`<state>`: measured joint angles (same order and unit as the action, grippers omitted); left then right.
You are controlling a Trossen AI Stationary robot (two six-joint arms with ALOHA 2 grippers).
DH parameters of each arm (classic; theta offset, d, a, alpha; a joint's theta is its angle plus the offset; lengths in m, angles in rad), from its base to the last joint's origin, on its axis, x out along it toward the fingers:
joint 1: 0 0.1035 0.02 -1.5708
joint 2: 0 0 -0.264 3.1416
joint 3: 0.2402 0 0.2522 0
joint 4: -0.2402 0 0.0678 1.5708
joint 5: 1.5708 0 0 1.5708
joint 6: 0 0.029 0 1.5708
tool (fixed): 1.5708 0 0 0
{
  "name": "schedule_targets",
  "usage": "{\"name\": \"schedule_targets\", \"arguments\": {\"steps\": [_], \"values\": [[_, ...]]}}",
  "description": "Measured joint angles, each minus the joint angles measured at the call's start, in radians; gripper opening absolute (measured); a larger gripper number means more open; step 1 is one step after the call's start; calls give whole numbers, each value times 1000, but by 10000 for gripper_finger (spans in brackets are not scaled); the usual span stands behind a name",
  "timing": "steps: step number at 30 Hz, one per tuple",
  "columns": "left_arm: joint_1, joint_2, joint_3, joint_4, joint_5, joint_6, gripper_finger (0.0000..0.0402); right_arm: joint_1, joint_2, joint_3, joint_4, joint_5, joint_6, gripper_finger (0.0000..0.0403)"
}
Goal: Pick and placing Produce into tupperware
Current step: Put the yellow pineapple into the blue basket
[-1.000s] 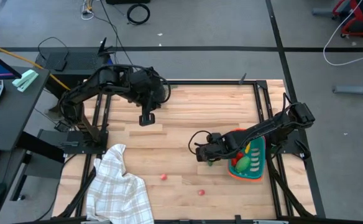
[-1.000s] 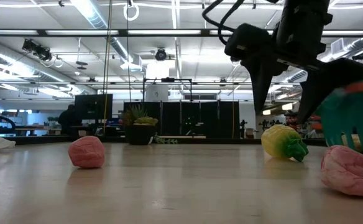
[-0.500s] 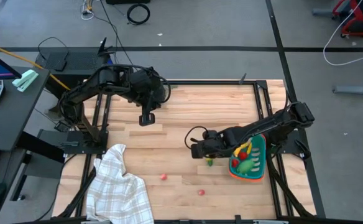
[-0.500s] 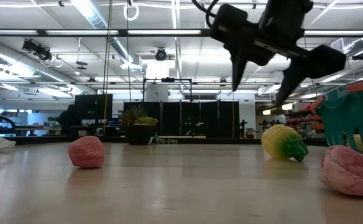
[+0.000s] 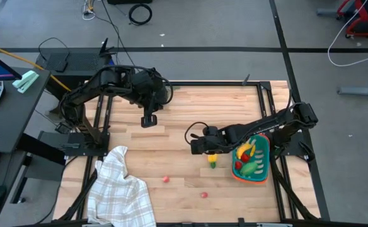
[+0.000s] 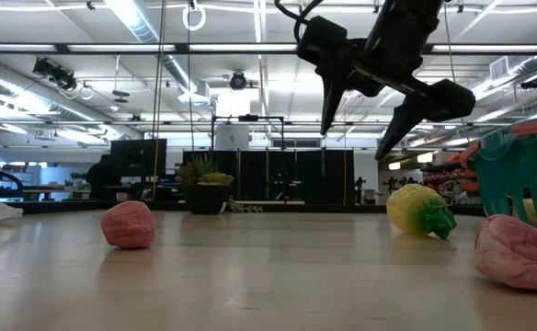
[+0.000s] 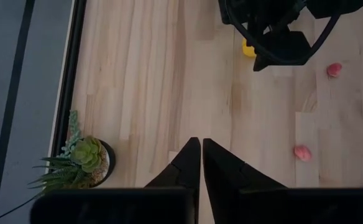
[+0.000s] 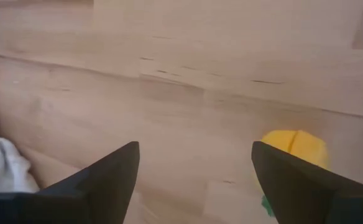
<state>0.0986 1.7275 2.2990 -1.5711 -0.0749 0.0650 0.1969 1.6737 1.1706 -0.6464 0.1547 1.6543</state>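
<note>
Showing only overhead: produce [image 5: 247, 157] inside tupperware [image 5: 264, 165]

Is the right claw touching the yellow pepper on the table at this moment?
Apart. In the low view the right claw hangs open well above the yellow pepper, with clear background between them; the pepper sits alone on the table.

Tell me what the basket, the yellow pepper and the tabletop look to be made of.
Basket: looks like moulded plastic, teal with an orange rim; the slatted wall with open gaps points that way.
Yellow pepper: probably soft toy plastic or foam; matte, evenly coloured skin with a moulded green stem.
Tabletop: pale wood, seemingly jointed planks; grain and staggered seams show, with a smooth, low-sheen finish.
</note>
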Motion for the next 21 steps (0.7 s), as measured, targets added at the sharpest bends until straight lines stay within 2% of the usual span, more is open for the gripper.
{"name": "schedule_targets", "arguments": {"steps": [21], "values": [[0, 0, 0, 0, 0, -1, 31, 17, 1, -106, 61, 2, 29, 319]]}}
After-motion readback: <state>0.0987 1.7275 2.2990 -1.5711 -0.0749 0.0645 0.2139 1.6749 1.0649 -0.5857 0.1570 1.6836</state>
